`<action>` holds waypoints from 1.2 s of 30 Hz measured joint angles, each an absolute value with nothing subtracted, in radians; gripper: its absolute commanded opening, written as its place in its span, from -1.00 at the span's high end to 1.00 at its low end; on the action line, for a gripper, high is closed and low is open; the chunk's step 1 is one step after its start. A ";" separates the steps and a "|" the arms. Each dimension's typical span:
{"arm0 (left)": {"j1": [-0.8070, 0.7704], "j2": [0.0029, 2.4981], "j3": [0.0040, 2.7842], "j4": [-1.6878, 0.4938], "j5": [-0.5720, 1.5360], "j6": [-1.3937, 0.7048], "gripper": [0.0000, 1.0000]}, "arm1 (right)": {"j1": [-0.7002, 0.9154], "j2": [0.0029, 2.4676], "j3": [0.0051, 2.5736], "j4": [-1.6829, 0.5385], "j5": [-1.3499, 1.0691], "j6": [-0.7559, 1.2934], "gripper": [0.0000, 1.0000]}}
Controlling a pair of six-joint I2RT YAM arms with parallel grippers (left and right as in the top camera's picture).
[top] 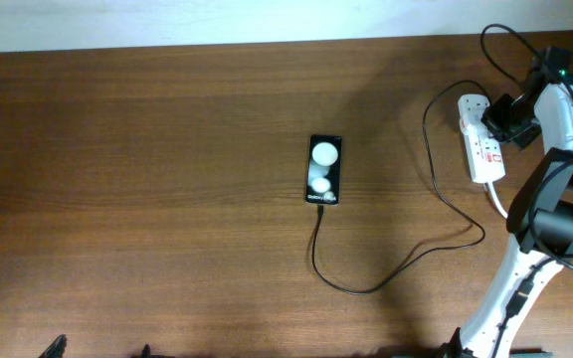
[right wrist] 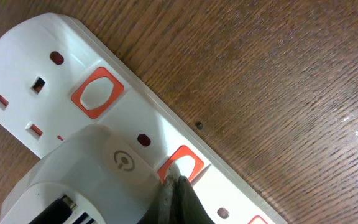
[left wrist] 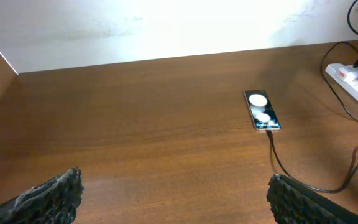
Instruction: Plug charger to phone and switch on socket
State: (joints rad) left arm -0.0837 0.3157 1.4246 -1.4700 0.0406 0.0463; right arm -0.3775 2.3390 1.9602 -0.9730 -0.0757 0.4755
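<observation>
As the clenched right hand [right wrist: 174, 188] touches the socket [right wrist: 18, 79] switch [right wrist: 190, 163], a plug [right wrist: 92, 177] crowds it.

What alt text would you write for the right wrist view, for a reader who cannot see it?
Close-up: the right fingers, closed together, have their tips at a red switch on the white socket. A pale plug sits in the socket beside them, a second switch lies further along, and the brown wooden table fills the rest.
</observation>
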 measured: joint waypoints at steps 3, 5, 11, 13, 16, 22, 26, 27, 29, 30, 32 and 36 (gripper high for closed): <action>-0.084 0.316 1.425 -1.470 0.041 0.046 -0.98 | -0.388 2.379 2.054 -1.057 -0.091 0.475 0.92; -0.084 0.316 1.425 -1.470 0.041 0.046 -0.98 | -0.401 2.387 2.096 -1.071 -0.107 0.474 0.92; -0.084 0.316 1.425 -1.470 0.041 0.046 -0.98 | -0.404 2.390 2.088 -1.040 -0.109 0.471 0.92; -0.084 0.316 1.425 -1.470 0.041 0.046 -0.98 | -0.392 2.396 2.056 -1.031 -0.096 0.470 0.92; -0.084 0.316 1.425 -1.470 0.041 0.046 -0.98 | -0.374 2.395 2.049 -1.028 -0.058 0.471 0.92; -0.084 0.316 1.425 -1.470 0.041 0.046 -0.98 | -0.339 2.381 2.045 -1.137 -0.038 0.471 0.92; -0.084 0.315 1.425 -1.470 0.041 0.046 -0.98 | -0.404 2.332 2.014 -1.208 -0.058 0.469 0.92; -0.084 0.310 1.425 -1.470 0.041 0.046 -0.98 | -0.438 2.267 2.009 -1.222 -0.058 0.470 0.92; -0.083 0.264 1.424 -1.470 0.041 0.046 -0.98 | -0.455 2.098 2.007 -1.225 -0.088 0.470 0.92; -0.081 0.234 1.425 -1.470 0.041 0.046 -0.98 | -0.452 2.019 2.006 -1.226 -0.117 0.470 0.92; -0.067 0.175 1.425 -1.470 0.041 0.046 -0.98 | -0.450 1.821 2.006 -1.217 -0.187 0.471 0.92; -0.057 0.116 1.425 -1.470 0.041 0.046 -0.98 | -0.450 1.460 2.012 -1.093 -0.372 0.484 0.92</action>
